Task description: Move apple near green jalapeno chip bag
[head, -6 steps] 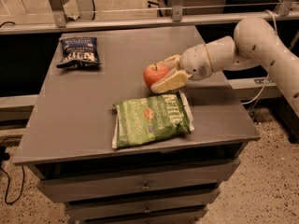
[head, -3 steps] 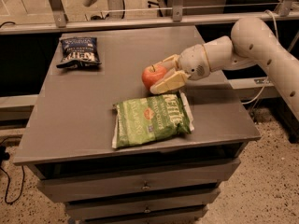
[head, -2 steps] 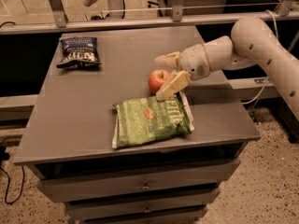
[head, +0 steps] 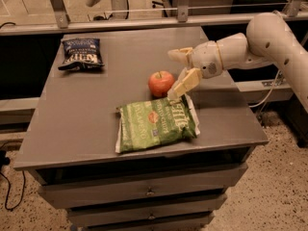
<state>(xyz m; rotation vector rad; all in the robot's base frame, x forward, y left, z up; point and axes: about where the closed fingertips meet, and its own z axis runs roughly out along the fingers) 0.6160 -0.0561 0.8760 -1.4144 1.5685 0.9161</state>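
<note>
The small red apple (head: 160, 83) rests on the grey table (head: 86, 109), just behind the upper edge of the large green jalapeno chip bag (head: 155, 123), which lies flat near the table's front edge. My gripper (head: 176, 74) is just right of the apple, a little above the table. Its fingers are spread wide and hold nothing; the apple sits free to their left.
A smaller dark blue chip bag (head: 81, 53) lies at the table's back left corner. My white arm (head: 262, 40) reaches in from the right. The table has drawers (head: 149, 192) below its front edge. A metal rail (head: 144, 22) runs behind the table.
My gripper was nearly shut beside the apple; it has opened wide and is still right beside it. The apple now rests on the table next to the green bag.
</note>
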